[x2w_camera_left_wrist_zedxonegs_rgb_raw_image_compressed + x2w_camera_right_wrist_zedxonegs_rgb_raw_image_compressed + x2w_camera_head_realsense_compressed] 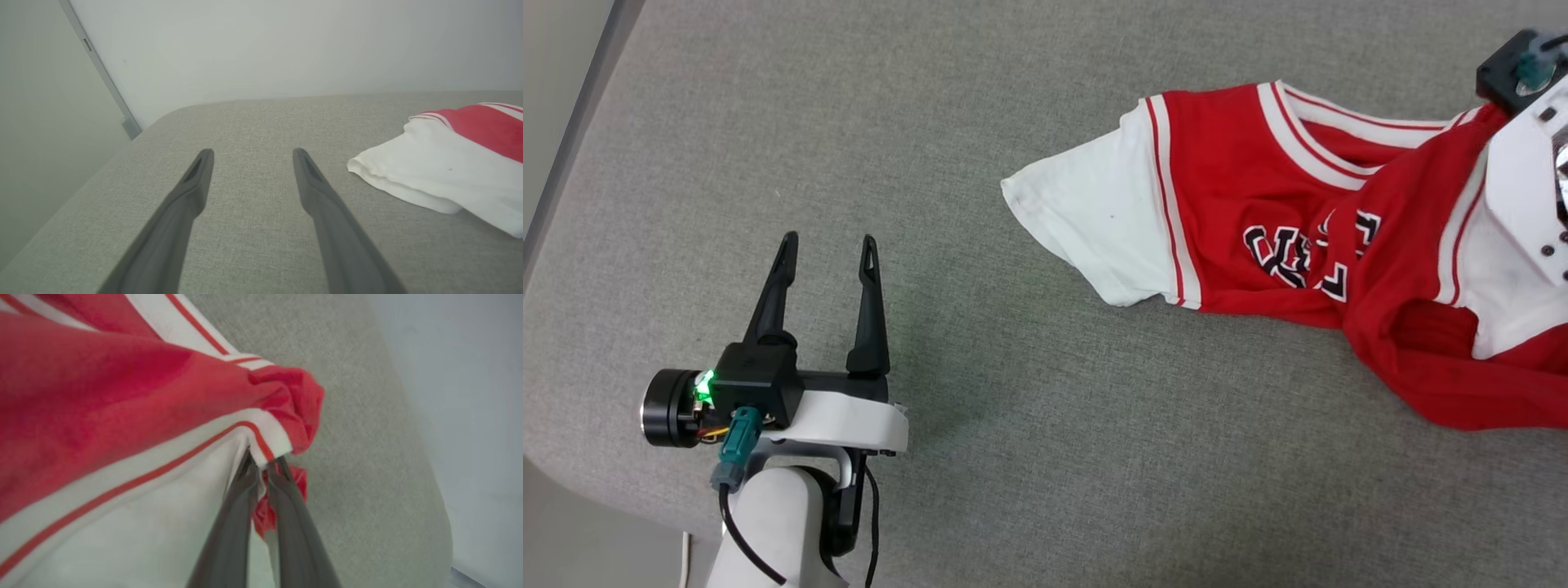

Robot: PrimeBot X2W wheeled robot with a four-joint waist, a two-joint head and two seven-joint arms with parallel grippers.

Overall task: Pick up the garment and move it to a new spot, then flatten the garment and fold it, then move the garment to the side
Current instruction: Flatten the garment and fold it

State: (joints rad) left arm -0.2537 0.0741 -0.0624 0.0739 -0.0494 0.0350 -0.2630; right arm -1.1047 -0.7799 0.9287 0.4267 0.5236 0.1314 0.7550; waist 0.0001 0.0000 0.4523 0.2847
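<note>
Toward the right of the grey surface (1013,457), we note the garment (1258,212) pinched tight by our right gripper (263,465), well apart from our left gripper (829,249), spread open.

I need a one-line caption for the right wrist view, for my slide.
Right gripper shut on a bunched fold of the red-and-white jersey T-shirt over the grey fabric surface.

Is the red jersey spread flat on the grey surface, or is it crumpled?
Crumpled. The garment is bunched and twisted, its chest letters creased, and the right gripper is shut on a pinch of its fabric.
</note>
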